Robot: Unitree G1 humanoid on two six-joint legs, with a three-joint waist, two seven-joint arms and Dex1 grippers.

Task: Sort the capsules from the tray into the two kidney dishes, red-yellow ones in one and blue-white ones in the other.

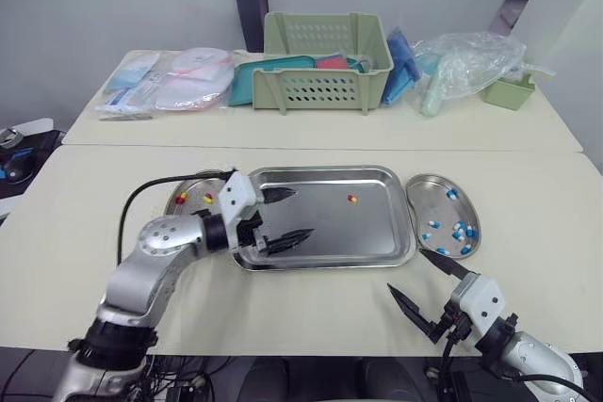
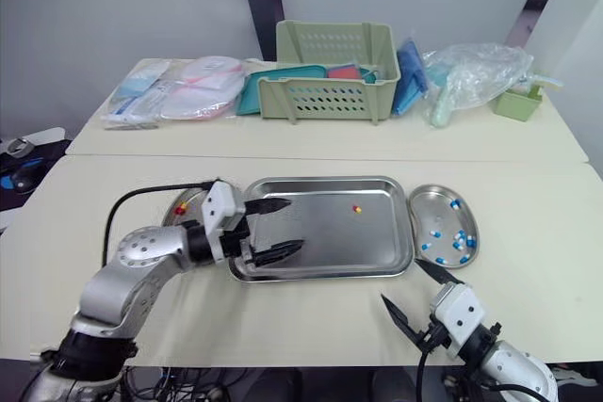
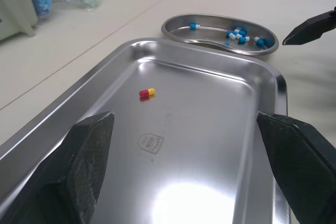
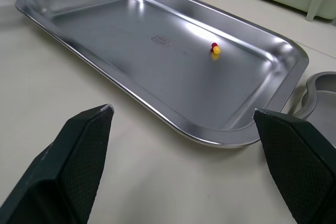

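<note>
A steel tray [image 1: 377, 249] lies mid-table holding one red-yellow capsule [image 1: 351, 199], also seen in the left wrist view as the capsule [image 3: 147, 93] and in the right wrist view as the capsule [image 4: 214, 49]. The left kidney dish [image 1: 188, 193] holds red-yellow capsules. The right kidney dish [image 1: 429, 192] holds several blue-white capsules [image 1: 460, 231]. My left gripper [image 1: 285, 217] is open over the tray's left end, with nothing between its fingers. My right gripper [image 1: 429, 286] is open above bare table, in front of the tray's right corner.
A second table behind carries a green basket [image 1: 325, 63], plastic-wrapped packets [image 1: 174, 80], a clear bag [image 1: 466, 61] and a small green cup [image 1: 509, 91]. A black cable [image 1: 141, 200] loops beside the left arm.
</note>
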